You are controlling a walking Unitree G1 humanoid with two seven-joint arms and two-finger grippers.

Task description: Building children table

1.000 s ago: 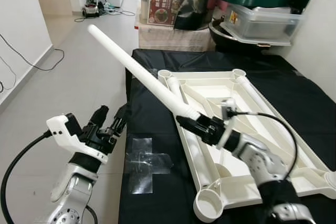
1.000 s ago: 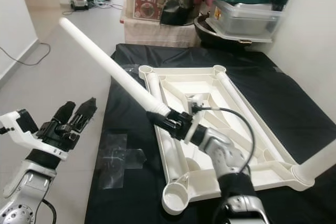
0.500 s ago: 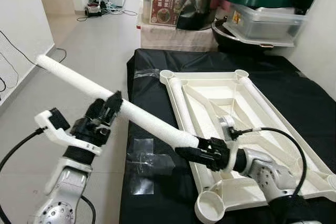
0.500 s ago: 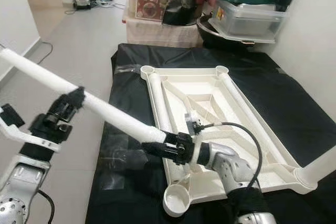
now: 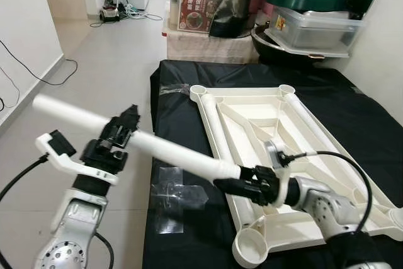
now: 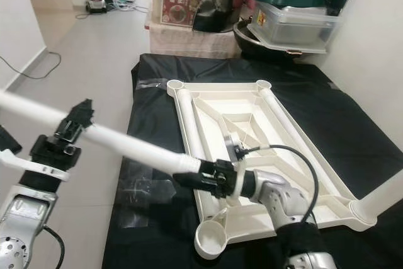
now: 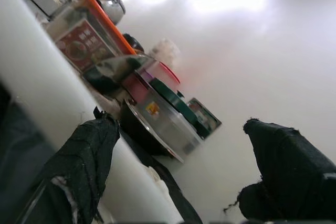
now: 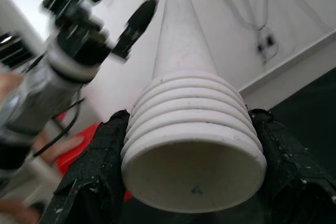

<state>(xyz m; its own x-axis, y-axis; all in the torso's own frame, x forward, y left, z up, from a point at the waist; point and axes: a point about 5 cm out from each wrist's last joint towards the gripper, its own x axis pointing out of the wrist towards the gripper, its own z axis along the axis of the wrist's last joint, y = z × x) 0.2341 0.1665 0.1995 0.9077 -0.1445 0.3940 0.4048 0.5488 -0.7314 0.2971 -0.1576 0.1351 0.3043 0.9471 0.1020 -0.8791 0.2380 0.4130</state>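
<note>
My right fingers [image 5: 242, 187] clamp the ribbed end of the long white plastic table leg [image 5: 170, 150], held level beside the upturned white tabletop [image 5: 252, 102] on the black-draped worktop [image 5: 182, 86]; my left fingers [image 5: 123, 131] stand apart near its middle. If my right grip slips, the leg could swing and miss the round corner socket [image 5: 250, 247]

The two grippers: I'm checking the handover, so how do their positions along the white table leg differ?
The right gripper is shut on the threaded end of the white table leg, over the black cloth. The left gripper sits mid-shaft, out over the floor, fingers spread. Only the right one touches the leg.
</note>
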